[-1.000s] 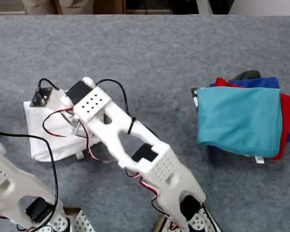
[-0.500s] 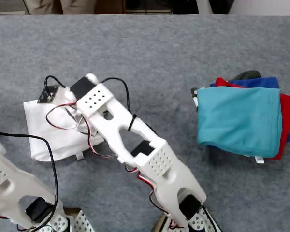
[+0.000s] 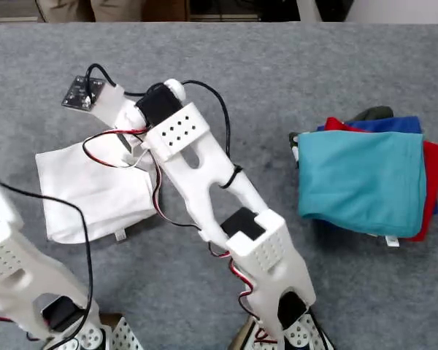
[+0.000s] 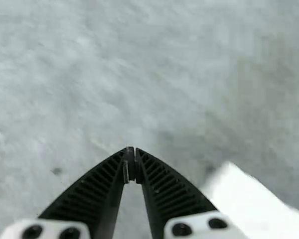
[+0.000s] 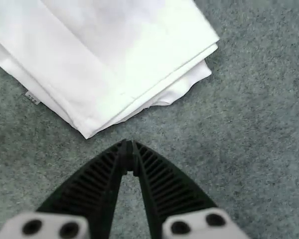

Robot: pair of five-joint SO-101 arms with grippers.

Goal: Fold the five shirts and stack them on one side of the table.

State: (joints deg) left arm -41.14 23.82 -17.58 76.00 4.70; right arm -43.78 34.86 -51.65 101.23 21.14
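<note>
A folded white shirt [image 3: 95,191] lies flat on the grey table at the left. In the right wrist view the white shirt [image 5: 104,59] shows its layered edges just beyond my right gripper [image 5: 129,149], which is shut and empty over bare table beside the shirt's corner. From above, the right gripper [image 3: 129,138] hangs at the shirt's far right corner. My left gripper [image 4: 130,160] is shut with nothing in it above the grey table, a white shirt corner [image 4: 249,204] beside it. A stack topped by a teal shirt [image 3: 358,182] sits at the right, over red [image 3: 432,175], blue [image 3: 394,124] and dark layers.
The right arm [image 3: 219,211] crosses the table's middle from the near edge. The left arm [image 3: 14,262] stands at the near left, with cables looping over the white shirt. Bare table [image 3: 277,73] stretches along the far side and between the shirt and the stack.
The right arm has swung up and toward the far side, off the white shirt, which now lies mostly uncovered. The left arm has shifted a little at the left edge.
</note>
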